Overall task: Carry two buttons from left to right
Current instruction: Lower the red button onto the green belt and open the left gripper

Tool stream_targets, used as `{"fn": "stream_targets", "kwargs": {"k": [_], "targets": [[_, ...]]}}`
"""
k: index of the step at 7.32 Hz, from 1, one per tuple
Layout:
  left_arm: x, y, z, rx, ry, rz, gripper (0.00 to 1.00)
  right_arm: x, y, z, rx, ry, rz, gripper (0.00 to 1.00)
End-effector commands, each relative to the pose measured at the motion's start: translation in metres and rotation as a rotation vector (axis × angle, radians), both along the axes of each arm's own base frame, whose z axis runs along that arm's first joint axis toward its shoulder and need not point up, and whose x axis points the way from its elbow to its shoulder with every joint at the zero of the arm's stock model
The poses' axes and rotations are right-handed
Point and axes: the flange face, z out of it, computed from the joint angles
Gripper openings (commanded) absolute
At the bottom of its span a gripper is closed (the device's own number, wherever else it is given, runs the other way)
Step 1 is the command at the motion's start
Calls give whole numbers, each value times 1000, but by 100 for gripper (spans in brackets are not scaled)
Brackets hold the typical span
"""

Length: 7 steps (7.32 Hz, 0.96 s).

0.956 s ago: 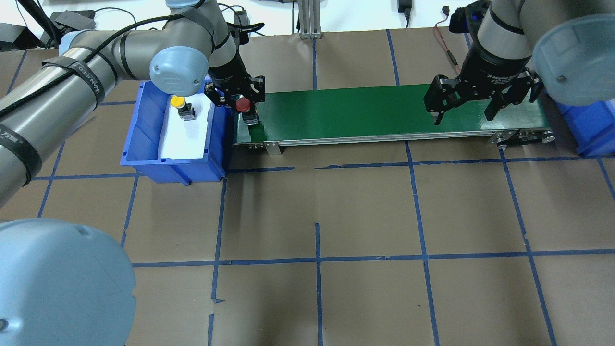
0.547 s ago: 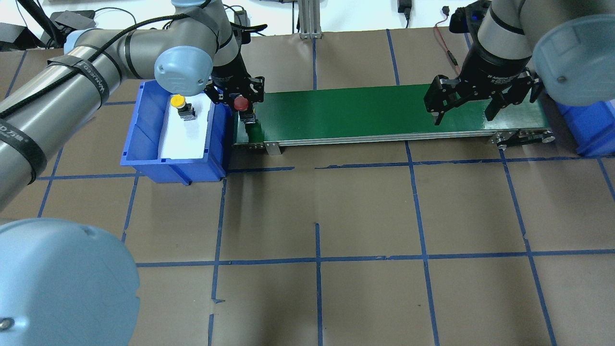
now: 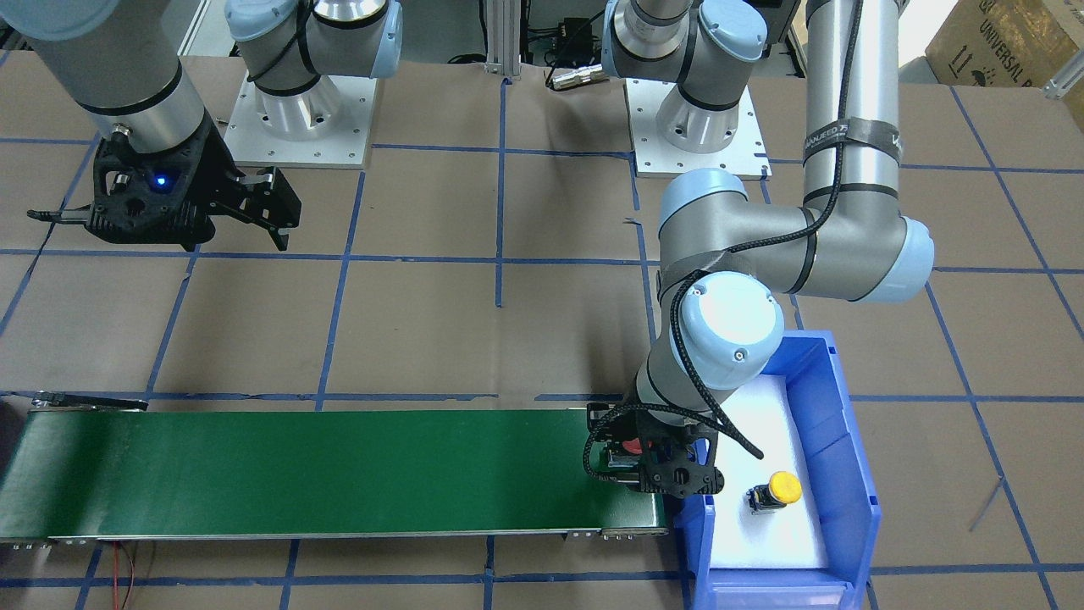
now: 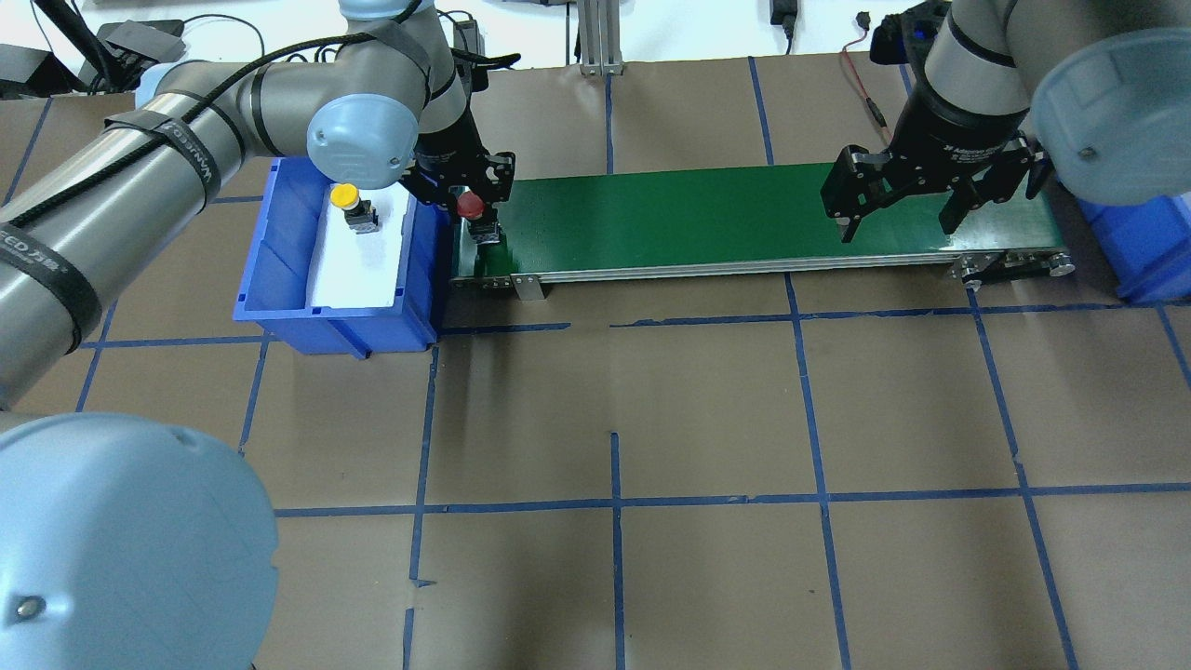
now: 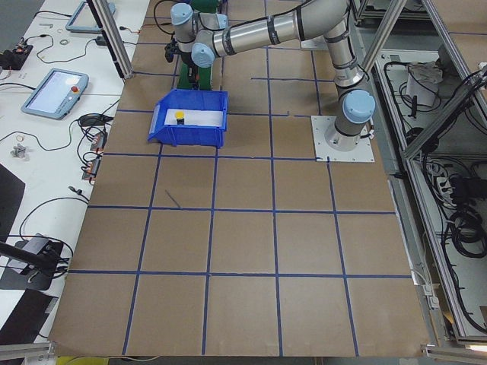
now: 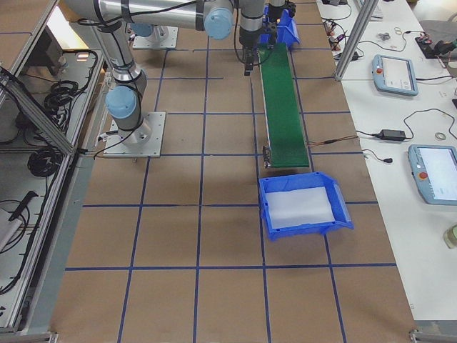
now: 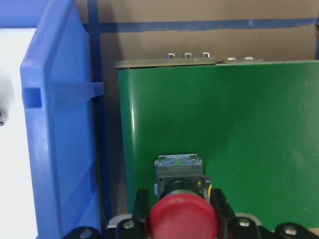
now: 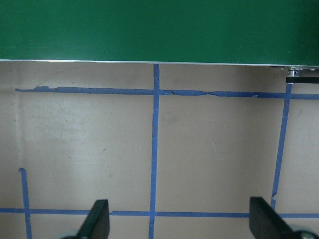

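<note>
red button [image 7: 182,221] being released from left gripper [image 4: 471,197] jaws, over green belt [image 7: 224,114]

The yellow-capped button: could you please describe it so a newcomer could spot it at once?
Find the blue bin at the green conveyor's left end. On its white liner rests the yellow-capped button, alone and ungripped; the red-capped button sits in the left end effector over the belt.

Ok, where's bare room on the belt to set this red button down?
The green belt is bare from the red button, being let go by the left gripper, to its right end near the open right gripper. Crowded only beside the blue bin.
</note>
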Motion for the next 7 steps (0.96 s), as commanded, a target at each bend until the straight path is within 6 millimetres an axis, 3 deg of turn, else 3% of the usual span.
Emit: {"fn": "stream_targets", "kwargs": {"k": [1,3,4,6,7], "targets": [[0,1,14,-22,6,-3,80,0,0,0,0,1,2,100],[0,11,58,-84,17,6,84,0,0,0,0,2,0,100],[2,23,91,-122,17,6,86,0,0,0,0,0,0,100],[18,71,142,-61,0,6,86,0,0,0,0,0,0,100],[37,114,162,3,-8,-47,86,0,0,0,0,0,0,100]]}}
